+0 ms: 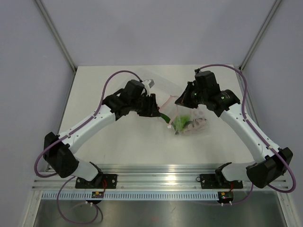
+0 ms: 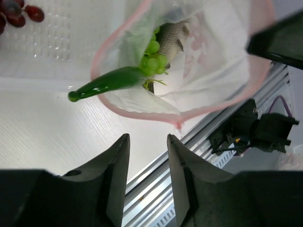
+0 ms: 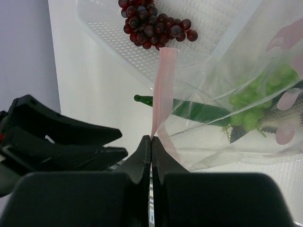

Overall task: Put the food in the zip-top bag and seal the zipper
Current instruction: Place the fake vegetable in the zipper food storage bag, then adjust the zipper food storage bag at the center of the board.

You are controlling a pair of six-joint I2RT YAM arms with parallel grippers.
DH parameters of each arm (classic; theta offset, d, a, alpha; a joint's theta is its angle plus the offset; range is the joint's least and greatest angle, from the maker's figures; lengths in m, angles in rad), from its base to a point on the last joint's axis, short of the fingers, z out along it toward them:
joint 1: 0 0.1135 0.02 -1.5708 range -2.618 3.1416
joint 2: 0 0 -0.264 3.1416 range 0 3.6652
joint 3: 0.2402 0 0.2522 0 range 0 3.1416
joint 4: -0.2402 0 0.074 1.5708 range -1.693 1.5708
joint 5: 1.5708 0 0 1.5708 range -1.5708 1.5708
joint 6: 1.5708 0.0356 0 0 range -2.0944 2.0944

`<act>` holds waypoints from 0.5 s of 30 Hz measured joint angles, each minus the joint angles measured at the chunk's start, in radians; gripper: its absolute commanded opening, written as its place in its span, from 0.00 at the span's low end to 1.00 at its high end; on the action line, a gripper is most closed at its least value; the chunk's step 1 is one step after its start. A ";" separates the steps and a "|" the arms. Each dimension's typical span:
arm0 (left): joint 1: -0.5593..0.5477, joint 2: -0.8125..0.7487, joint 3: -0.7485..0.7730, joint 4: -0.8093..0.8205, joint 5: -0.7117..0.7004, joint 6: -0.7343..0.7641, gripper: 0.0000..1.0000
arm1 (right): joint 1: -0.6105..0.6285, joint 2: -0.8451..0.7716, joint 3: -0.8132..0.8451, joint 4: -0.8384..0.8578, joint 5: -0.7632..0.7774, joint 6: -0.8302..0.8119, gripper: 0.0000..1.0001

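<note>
1. Overhead, two white-and-black robot arms reach in from the near edge of a pale table (image 1: 123, 146), and their grippers almost meet over its middle.
2. The zip-top bag (image 1: 194, 124), clear and crinkly with faint pink markings, lies just right of the table's centre, partly under the right arm's wrist.
3. The right gripper (image 3: 150, 142) has its two fingers pressed fully together. They pinch the zipper (image 3: 163, 90), the pink strip along the bag's mouth, which runs straight up and away from the fingertips.
4. The left gripper (image 2: 147, 139) sits just left of the bag's mouth. Its fingers (image 2: 116, 175) stand partly apart with a narrow gap, hold nothing and are not touching the bag.
5. The bag's mouth gapes toward the left gripper, its pink rim forming a wide loop.
6. A curved green chili pepper (image 2: 106, 84) lies across that rim, its thick end inside the bag and its narrow end poking out to the left.
7. A bright green grape bunch (image 2: 154, 59) sits inside the bag against the pepper.
8. A small grey fish (image 2: 171, 40) lies deeper in the bag, just behind the green grapes.
9. The dark red grape bunch (image 3: 154, 26) is outside the bag, resting in a white perforated tray (image 3: 208, 23) on the far side of the bag's mouth.
</note>
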 measured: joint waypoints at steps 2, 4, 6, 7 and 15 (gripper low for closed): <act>0.019 -0.004 -0.051 0.040 -0.004 -0.049 0.42 | 0.000 0.000 0.000 0.000 0.000 0.000 0.00; 0.037 0.005 -0.108 0.087 -0.003 -0.102 0.55 | 0.000 0.000 0.000 0.000 0.000 0.000 0.00; 0.040 0.024 -0.150 0.135 0.008 -0.151 0.62 | 0.000 0.000 0.000 0.000 0.000 0.000 0.00; 0.040 0.033 -0.163 0.153 0.015 -0.168 0.63 | 0.000 0.000 0.000 0.000 0.000 0.000 0.00; 0.037 0.076 -0.238 0.301 0.058 -0.284 0.48 | 0.000 0.000 -0.001 -0.001 0.000 0.000 0.00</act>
